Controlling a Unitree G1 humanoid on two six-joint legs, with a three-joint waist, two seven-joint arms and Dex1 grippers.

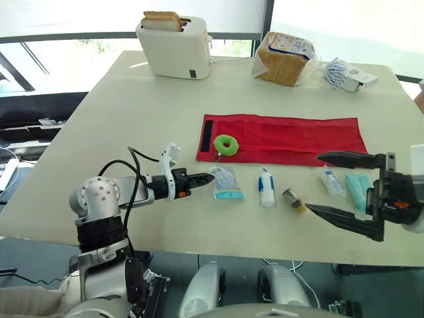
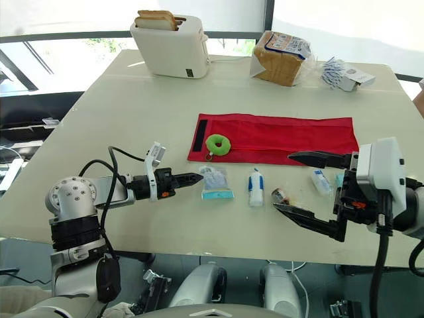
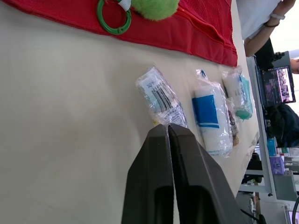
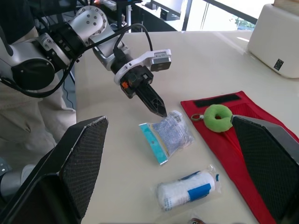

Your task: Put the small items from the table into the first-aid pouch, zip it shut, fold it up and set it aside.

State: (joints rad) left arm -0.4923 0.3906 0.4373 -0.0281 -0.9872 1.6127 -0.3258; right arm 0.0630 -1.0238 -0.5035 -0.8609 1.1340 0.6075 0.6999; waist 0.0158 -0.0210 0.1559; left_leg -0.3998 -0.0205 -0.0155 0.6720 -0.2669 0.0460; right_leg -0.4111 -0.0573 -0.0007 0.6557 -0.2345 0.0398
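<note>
Red pouch [image 1: 291, 139]: flat on desk [image 1: 132, 106], small items in a row just beside its near edge. Left pincer [image 1: 209, 177]: fingers together, tip at gauze packet [image 1: 228, 183]; should part before straddling it. Right pincer [image 1: 313, 182]: spread wide near brown item [image 1: 293, 199], whose identity is unclear. Pouch's zip opening is indistinct.

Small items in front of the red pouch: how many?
5, in a row left to right: clear packet, white-and-blue roll, small brown item, small white packet, teal packet beside the right gripper. More may hide behind that gripper.
</note>
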